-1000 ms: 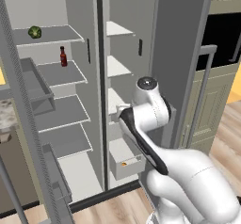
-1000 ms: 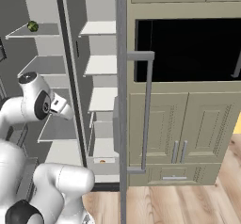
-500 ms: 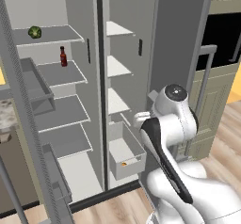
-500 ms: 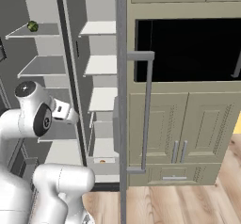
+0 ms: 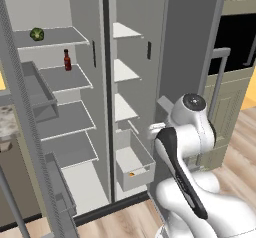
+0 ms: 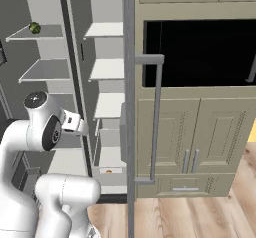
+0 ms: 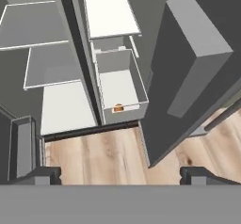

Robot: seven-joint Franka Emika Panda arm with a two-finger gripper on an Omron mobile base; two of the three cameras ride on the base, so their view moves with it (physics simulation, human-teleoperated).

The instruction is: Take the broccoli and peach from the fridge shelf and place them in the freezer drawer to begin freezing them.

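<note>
floor [image 7: 103,155]: wood, matt | freezer drawer [image 7: 123,84]: smooth pale plastic

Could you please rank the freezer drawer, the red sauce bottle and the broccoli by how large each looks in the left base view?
1. freezer drawer, much the largest, though nearest the camera.
2. red sauce bottle, taller than the broccoli.
3. broccoli, close to the bottle overall.

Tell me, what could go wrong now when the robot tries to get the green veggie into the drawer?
1. The broccoli sits far back on the top fridge shelf, high above the open gripper; a long reach might nudge it off.
2. The red sauce bottle stands on the shelf below and could get knocked over.
3. The peach lies by the freezer drawer front; dropped broccoli might land on it.
</note>
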